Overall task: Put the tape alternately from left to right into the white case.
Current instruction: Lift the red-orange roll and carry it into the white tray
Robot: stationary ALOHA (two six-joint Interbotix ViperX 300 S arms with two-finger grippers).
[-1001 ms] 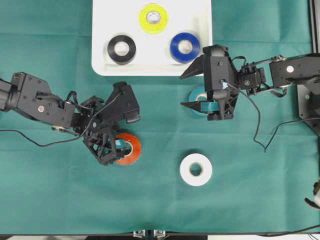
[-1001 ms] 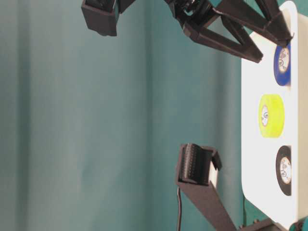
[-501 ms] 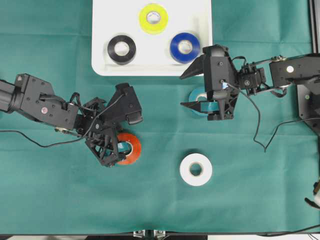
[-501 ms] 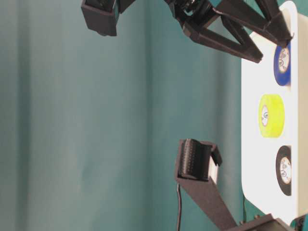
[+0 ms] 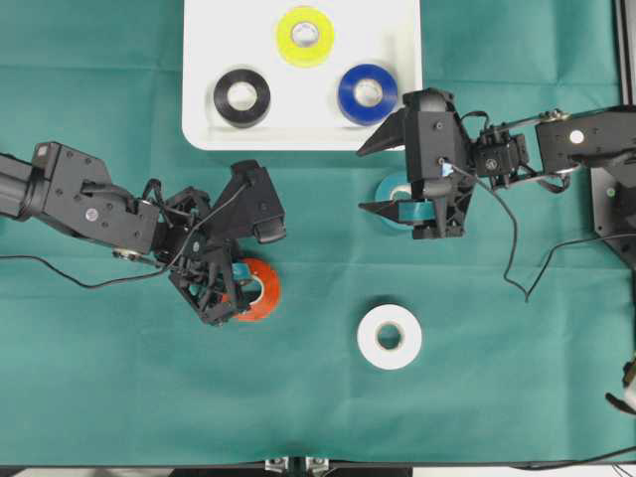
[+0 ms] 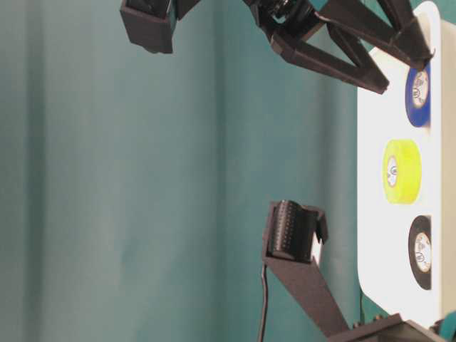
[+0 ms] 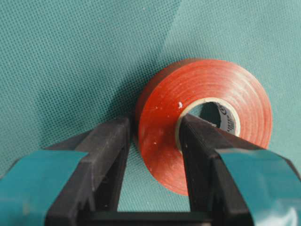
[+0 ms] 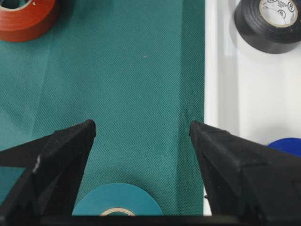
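Pinching the wall of the red-orange roll [image 7: 202, 122], the left gripper [image 7: 155, 162] has one of its fingers [image 7: 200, 155] in the core and the other outside, the roll lying on the table [image 5: 119, 397]. Next comes a lift toward the white case [image 5: 204, 60], far side, which holds the black, yellow and blue rolls. The right gripper [image 5: 397, 179] hangs wide over the teal roll [image 8: 117, 205].

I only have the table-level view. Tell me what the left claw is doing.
Observer: The left claw is shut on the wall of the glossy red-orange tape roll: one finger inside the pale core, one outside.
Operator: Report the roll's position.
Observer: It lies flat on the green cloth, outside the shallow white plastic case.
Operator: Now the right claw.
Observer: The right claw is open above the teal tape roll, not gripping it.
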